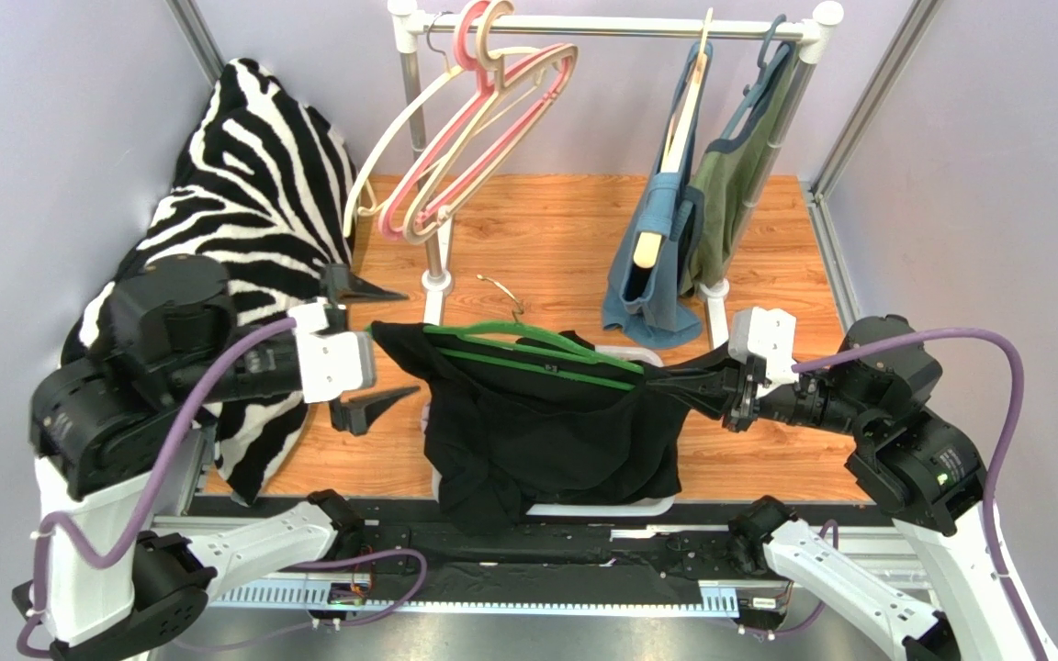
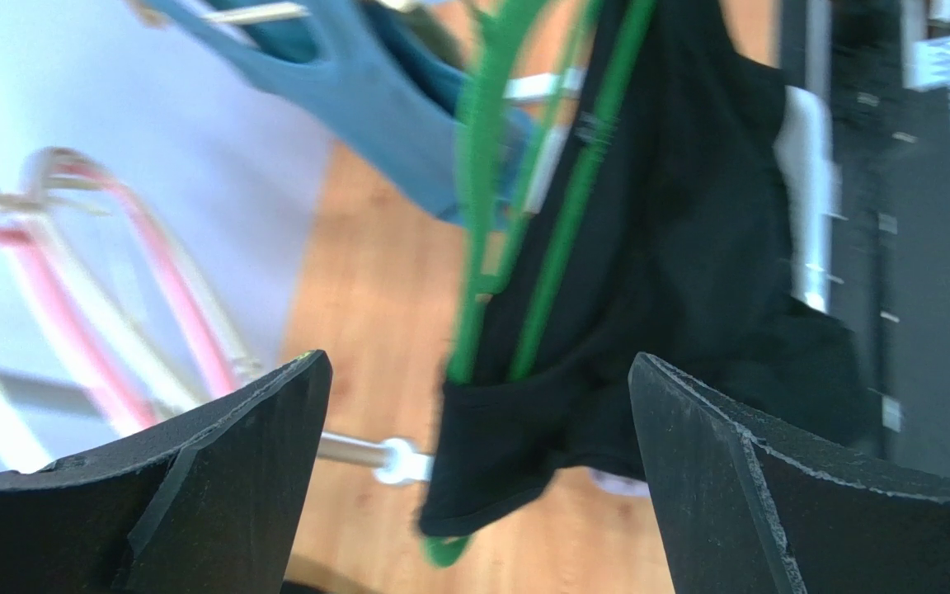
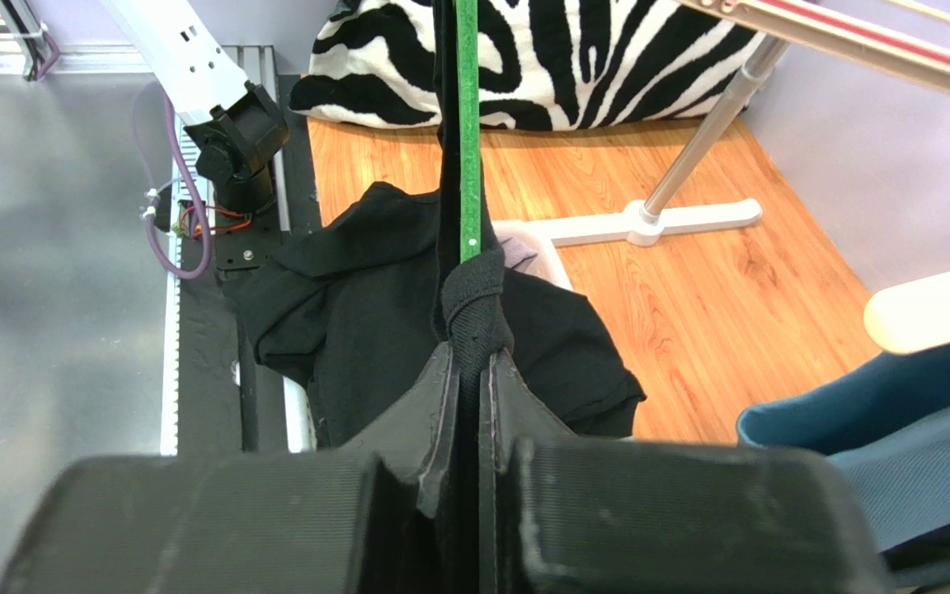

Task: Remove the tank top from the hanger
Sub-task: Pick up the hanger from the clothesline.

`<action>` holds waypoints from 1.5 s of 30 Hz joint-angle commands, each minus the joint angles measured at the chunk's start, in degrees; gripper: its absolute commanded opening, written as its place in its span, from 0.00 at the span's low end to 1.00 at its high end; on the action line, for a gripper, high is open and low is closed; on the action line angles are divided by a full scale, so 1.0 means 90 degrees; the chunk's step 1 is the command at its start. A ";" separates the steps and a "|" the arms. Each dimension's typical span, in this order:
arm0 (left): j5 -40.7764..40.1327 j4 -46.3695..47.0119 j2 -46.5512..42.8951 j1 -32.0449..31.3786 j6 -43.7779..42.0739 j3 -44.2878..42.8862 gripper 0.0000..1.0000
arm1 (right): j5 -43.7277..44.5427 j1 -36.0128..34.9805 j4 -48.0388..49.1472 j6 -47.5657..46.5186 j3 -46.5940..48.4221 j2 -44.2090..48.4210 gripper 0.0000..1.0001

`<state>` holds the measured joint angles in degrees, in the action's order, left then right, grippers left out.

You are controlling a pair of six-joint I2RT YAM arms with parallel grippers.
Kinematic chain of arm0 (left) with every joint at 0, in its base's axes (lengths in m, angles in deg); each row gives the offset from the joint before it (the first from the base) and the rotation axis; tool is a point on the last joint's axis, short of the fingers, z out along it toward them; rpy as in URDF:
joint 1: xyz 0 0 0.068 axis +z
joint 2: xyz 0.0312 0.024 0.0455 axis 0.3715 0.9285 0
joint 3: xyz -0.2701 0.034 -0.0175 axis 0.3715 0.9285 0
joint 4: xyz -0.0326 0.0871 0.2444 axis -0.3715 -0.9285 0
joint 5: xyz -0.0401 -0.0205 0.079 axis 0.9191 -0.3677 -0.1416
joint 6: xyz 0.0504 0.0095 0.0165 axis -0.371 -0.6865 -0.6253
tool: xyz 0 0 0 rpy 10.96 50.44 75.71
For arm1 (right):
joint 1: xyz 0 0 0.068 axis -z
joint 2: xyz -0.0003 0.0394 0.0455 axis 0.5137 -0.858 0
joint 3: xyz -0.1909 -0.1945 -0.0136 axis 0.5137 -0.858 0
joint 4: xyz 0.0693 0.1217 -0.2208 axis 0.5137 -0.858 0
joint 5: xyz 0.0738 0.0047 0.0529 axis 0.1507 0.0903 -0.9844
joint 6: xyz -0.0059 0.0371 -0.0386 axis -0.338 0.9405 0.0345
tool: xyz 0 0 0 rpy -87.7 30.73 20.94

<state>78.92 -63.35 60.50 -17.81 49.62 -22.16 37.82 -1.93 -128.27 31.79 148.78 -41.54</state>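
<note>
Right gripper (image 3: pixel 468 371) clenched hard on bunched strap end of black tank top (image 1: pixel 549 434), fabric taut there. Tank top sits on green hanger (image 1: pixel 535 344), held up over near edge of wood table (image 1: pixel 549 221), lower part sagging. Left gripper (image 1: pixel 408 344) spread wide, nothing in it, jaws facing hanger's left tip, just beside it, not touching. Further back: zebra cloth (image 1: pixel 252 165) at left, rack (image 1: pixel 617 25) with pink hangers (image 1: pixel 473 124), blue top (image 1: pixel 659 262), green top (image 1: pixel 735 179).

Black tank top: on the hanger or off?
On. The tank top drapes from the green hanger, fabric around both hanger ends; right gripper shut on one strap, left gripper open near the other.
</note>
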 commanded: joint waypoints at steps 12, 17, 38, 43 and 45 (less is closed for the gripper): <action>0.0628 -0.0085 0.0633 0.0017 0.0225 0.0505 0.92 | -0.0001 -0.0404 0.0789 -0.1098 -0.0113 -0.0029 0.00; 0.0755 -0.0202 0.0662 0.0017 0.0235 0.0623 0.70 | 0.0058 -0.0501 0.0935 -0.1147 -0.0104 -0.0019 0.00; 0.0150 0.0208 0.0447 0.0046 0.0460 0.0682 0.00 | 0.2625 -0.0580 0.1365 0.0151 -0.0982 0.0966 0.68; 0.0159 0.0218 0.0447 0.0046 0.0518 0.0652 0.00 | 0.2763 -0.0580 0.1433 0.0825 -0.1392 0.1679 0.68; 0.0198 0.0218 0.0467 0.0046 0.0528 0.0623 0.00 | 0.2753 -0.0580 0.1530 0.1030 -0.1675 0.1797 0.66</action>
<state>79.82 -65.12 65.29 -17.57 53.12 -15.54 59.92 -6.93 -116.69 34.91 137.37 -26.83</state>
